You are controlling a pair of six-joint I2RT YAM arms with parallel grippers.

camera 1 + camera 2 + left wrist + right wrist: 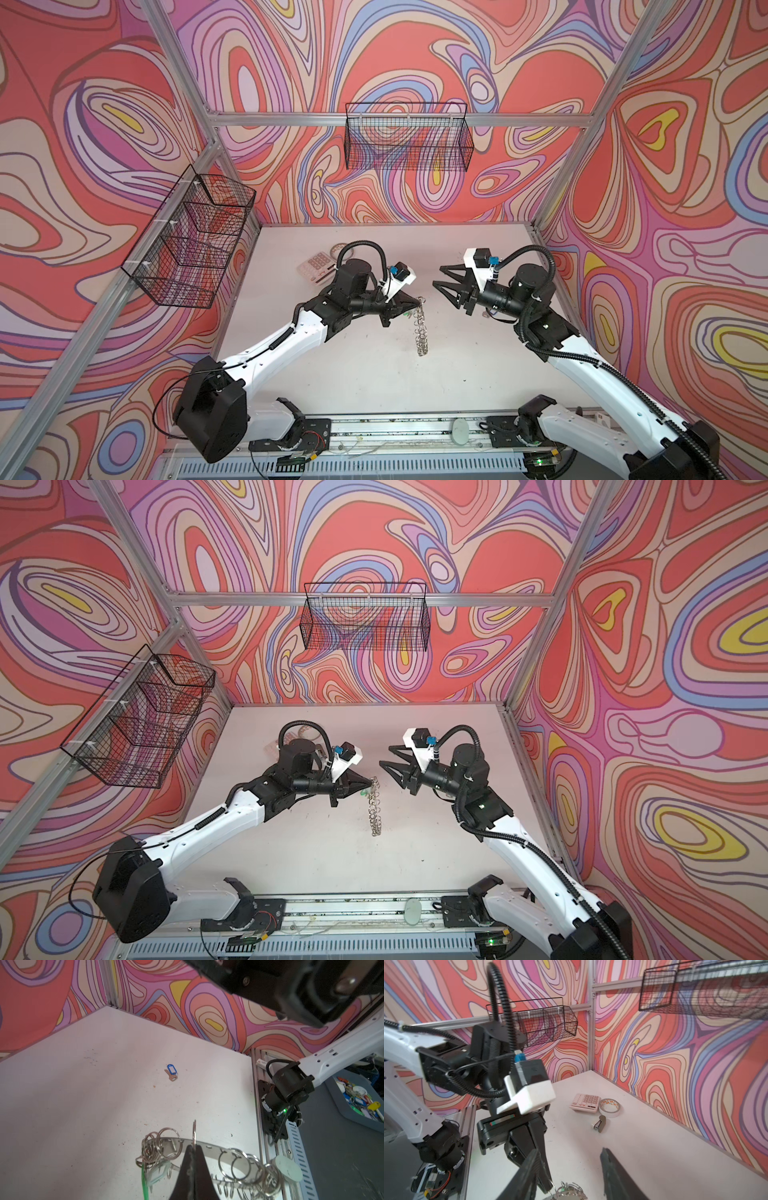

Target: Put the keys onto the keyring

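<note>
So the left gripper (194,1148) has its fingers pressed together, pinching one of the wire loops (194,1131) on the rim of the keyring (207,1145). In both top views the keyring (422,328) (376,808) hangs edge-on from that pinch around the middle of the table (374,374), with the left gripper (415,302) (369,783) at its far end. Can't tell if the low end touches the table.

A mint tag (158,1172) and a green tag (143,1178) dangle off the loops just beside the pinch. A blue-tagged key (172,1072) lies flat on the table, well apart from the keyring.

The right gripper (437,276) (385,756) (569,1152) sits just right of the keyring with its fingers spread and nothing between them.

Over in the far left corner, a calculator (585,1101) and a tape roll (609,1107) sit just beside each other.
</note>
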